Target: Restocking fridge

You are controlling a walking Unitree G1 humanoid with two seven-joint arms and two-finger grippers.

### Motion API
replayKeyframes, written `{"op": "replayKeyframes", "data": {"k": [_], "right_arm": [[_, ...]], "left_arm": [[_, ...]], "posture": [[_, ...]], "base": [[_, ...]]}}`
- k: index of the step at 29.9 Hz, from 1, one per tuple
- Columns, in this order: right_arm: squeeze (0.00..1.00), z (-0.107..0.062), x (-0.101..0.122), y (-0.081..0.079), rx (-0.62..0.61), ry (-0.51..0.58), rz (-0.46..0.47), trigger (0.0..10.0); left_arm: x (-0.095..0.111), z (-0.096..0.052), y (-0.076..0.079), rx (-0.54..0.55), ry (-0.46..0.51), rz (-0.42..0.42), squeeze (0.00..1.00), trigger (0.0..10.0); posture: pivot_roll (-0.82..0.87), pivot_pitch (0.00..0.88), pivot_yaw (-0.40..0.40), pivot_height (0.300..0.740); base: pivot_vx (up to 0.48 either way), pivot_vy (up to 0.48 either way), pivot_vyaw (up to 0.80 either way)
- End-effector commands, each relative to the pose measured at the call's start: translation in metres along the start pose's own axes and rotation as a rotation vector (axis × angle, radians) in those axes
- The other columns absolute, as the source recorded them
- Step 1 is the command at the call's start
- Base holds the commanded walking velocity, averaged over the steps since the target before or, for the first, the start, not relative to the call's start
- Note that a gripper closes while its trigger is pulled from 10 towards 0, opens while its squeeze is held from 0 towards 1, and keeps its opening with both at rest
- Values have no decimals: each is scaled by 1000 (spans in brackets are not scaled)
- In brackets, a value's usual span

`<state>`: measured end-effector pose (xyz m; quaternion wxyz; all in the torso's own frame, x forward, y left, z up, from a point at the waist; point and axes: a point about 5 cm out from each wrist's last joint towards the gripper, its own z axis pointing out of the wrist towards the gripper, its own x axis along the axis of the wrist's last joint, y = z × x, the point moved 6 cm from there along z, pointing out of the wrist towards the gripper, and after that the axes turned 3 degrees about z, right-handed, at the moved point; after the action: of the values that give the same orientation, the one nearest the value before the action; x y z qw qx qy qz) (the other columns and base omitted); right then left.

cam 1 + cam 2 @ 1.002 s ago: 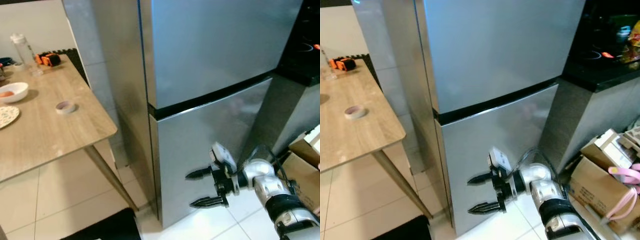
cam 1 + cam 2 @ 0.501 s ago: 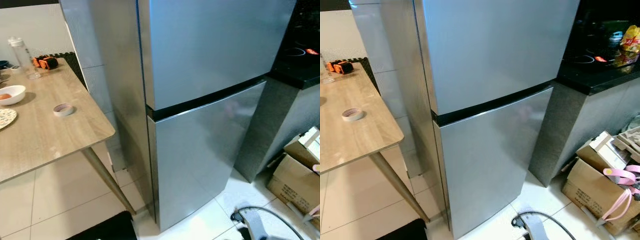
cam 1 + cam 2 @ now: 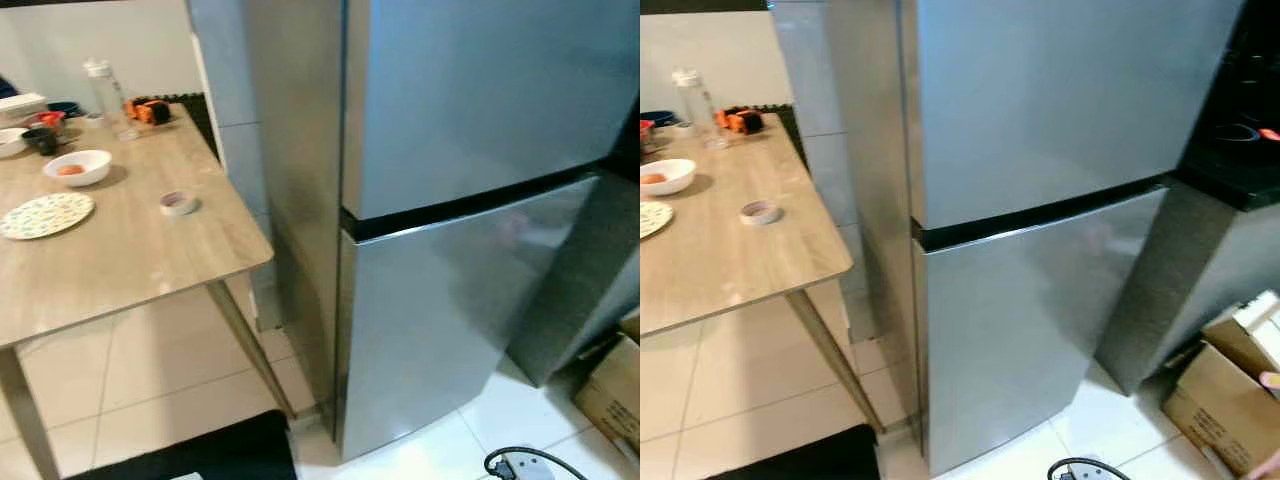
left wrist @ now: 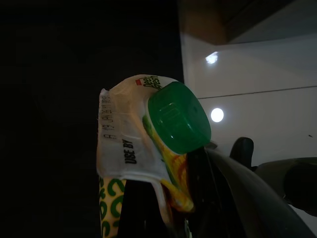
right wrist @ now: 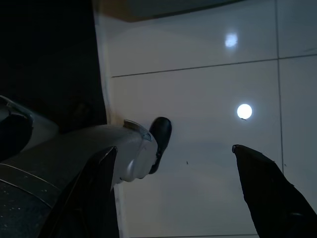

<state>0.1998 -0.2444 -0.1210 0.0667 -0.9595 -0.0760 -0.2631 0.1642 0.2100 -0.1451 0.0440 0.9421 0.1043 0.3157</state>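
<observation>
left gripper (image 4: 163,208) clamped on a green-capped carton (image 4: 148,144) in shade, right gripper (image 5: 178,193) fingers spread wide, holding nothing, over white floor tiles (image 5: 198,89); silver fridge (image 3: 470,200) closed beside wooden table (image 3: 120,250).

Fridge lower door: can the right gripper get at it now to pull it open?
Probably yes. The right gripper hangs low over the floor tiles with fingers open and nothing in them. The lower door is shut, nothing standing before it. The arm must rise first.
</observation>
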Motion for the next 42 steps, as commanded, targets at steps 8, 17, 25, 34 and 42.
{"op": "replayKeyframes", "data": {"k": [8,17,25,34,42], "right_arm": [[0,-1,-7,2,-21,-20,1,10000],[0,-1,-12,5,-68,-26,14,10000],[0,-4,-17,14,-118,-25,57,10000],[0,-9,-3,31,-179,19,63,10000],[0,-18,62,50,-182,200,31,10000]], "left_arm": [[-2,0,4,-19,-10,-20,0,10000],[-8,0,9,-40,-41,13,0,10000],[-14,-1,13,-75,-59,18,0,10000],[-13,0,12,-58,-60,18,0,10000],[-16,-1,14,-69,-69,23,0,10000]], "posture": [[-115,67,-25,740],[-108,76,-22,740],[-108,69,-16,740],[-101,59,-24,740],[-103,68,-19,740]], "base": [[0,0,781],[0,0,694],[0,-152,0],[0,-185,0],[0,0,0]]}}
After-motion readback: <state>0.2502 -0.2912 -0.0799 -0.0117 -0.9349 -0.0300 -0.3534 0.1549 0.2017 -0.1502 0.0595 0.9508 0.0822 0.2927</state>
